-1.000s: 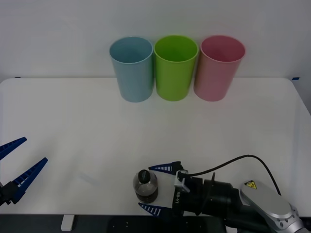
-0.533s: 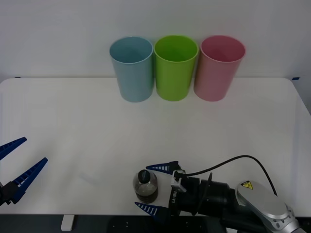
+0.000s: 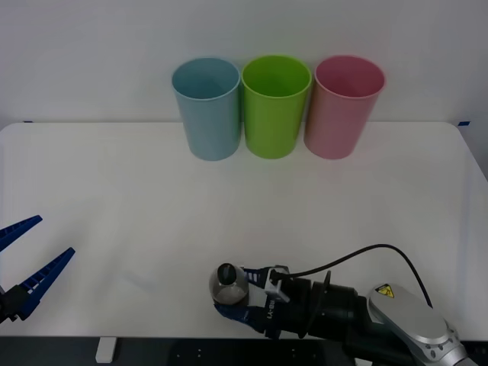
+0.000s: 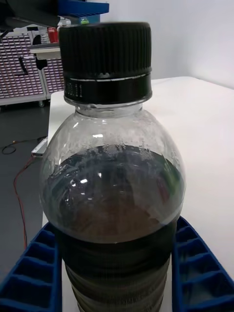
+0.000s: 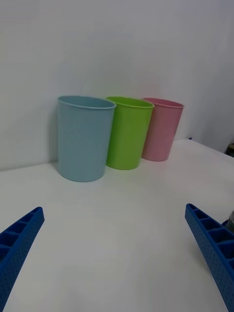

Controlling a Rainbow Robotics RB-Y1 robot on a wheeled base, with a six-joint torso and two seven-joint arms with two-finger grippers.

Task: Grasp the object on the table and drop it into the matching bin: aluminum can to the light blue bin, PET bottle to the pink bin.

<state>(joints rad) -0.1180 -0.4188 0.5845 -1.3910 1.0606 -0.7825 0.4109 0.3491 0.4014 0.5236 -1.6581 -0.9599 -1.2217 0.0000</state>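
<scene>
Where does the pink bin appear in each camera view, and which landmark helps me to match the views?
Front view: pink bin at the far table edge, rightmost of three bins.
Left wrist view: pink bin, beyond the green bin.
Right wrist view: not in it.
Shared landmark: the green bin beside it, with the light blue bin next.

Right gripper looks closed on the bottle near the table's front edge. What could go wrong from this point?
The right gripper clamps the PET bottle around its body, so it might tip when lifted. It stands near the table front edge and could fall off. The pink bin touches the green bin; a loose drop may miss.
</scene>
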